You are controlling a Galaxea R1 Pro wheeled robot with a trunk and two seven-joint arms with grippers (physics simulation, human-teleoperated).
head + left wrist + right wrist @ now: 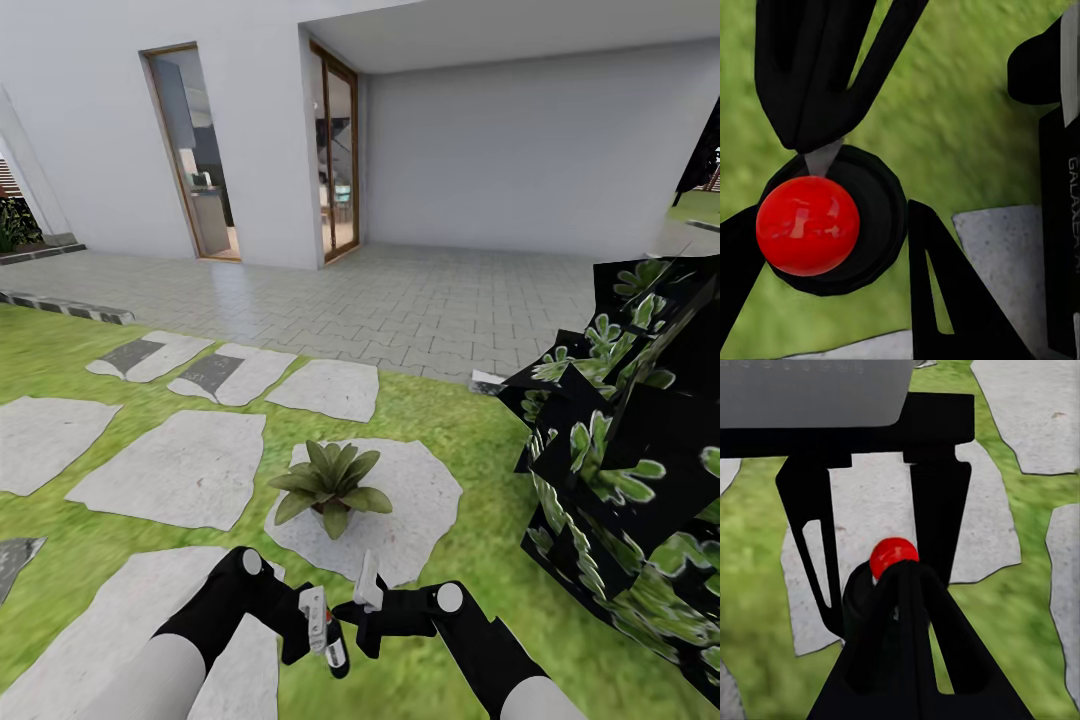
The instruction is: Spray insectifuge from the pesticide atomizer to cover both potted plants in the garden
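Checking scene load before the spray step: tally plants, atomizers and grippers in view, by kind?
Potted plant on a stone slab: 1
Large dark speckled-leaf plant on the right: 1
Atomizer with a red ball tip, at the left gripper: 1
Grippers, left plus right gripper: 2
Total: 5

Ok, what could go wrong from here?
The right gripper's closed fingers are at the red ball tip of the atomizer held by the left gripper; a small slip could knock it loose. The potted plant sits ahead on a slab, apart from both grippers, so spray from here may cover it only partly.
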